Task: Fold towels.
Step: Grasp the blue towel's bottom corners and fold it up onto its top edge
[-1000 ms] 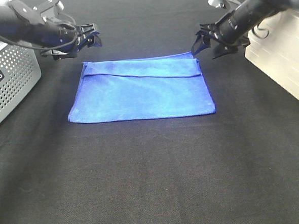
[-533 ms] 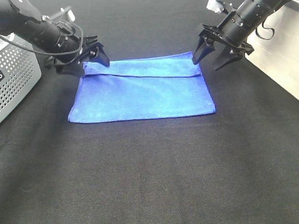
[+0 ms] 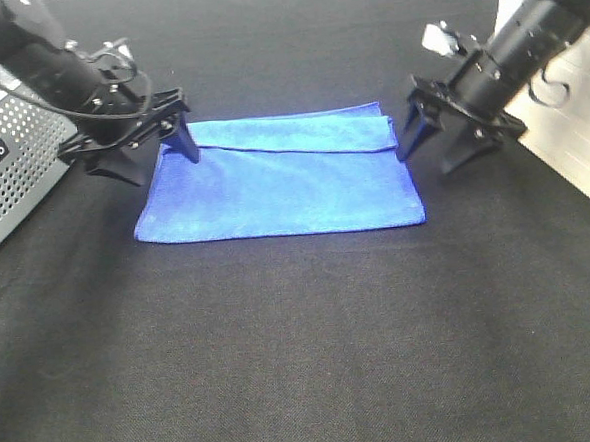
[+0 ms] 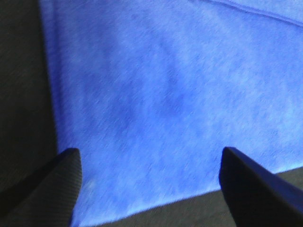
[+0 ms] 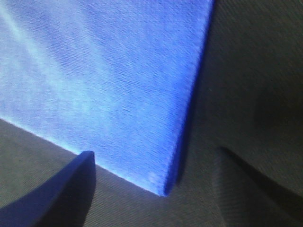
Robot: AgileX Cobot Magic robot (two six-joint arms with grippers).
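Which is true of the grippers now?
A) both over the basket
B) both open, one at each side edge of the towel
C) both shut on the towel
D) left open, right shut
B: the left gripper and right gripper both have jaws spread wide at opposite side edges of the blue towel.

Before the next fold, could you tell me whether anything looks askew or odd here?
The towel has a narrow far flap that widens toward the right gripper, so its fold line slants slightly. Nothing looks spilled or damaged.

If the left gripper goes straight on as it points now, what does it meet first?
Probably the blue towel, near its left edge; the open left gripper points down at it.
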